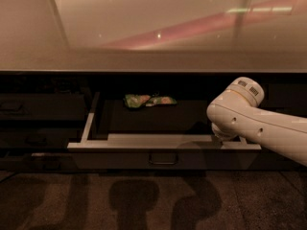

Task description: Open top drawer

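The top drawer (110, 159) stands pulled out under the counter, with a dark front, a small loop handle (163, 158) and pale side rails (88, 124). A green snack bag (147, 100) lies at the back of its dark floor. My white arm (259, 126) reaches in from the right. My gripper (221, 137) is at the arm's end, down at the right part of the drawer's front rim, mostly hidden behind the wrist.
A pale glossy countertop (153, 56) overhangs the drawers. Narrower dark drawer fronts (38, 107) stay shut at the left. The dark speckled floor (144, 200) in front carries shadows.
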Available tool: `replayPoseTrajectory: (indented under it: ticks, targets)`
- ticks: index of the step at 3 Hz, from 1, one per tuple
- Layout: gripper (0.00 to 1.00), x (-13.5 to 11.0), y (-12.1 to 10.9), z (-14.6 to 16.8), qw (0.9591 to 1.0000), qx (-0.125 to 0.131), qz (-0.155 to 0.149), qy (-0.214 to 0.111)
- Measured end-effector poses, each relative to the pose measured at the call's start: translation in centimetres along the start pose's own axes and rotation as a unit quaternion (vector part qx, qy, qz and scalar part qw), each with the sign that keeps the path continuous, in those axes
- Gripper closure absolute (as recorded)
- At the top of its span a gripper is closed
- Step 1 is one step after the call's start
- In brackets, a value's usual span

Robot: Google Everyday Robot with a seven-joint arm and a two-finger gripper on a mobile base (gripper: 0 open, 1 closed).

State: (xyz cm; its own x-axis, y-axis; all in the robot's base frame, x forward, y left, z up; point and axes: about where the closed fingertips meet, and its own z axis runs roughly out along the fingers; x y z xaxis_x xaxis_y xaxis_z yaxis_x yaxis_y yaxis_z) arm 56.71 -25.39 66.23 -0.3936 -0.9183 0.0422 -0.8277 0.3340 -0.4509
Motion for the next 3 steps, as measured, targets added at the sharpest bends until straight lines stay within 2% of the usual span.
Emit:
replayPoseTrajectory:
  ticks: [2, 3]
  targets:
    - [0.11, 0.45, -0.37, -0.11, 1.0, 0.003, 0.007, 0.006]
    - [0.0, 0.87, -0.52, -0.4, 0.9999, -0.001, 0.015, -0.002]
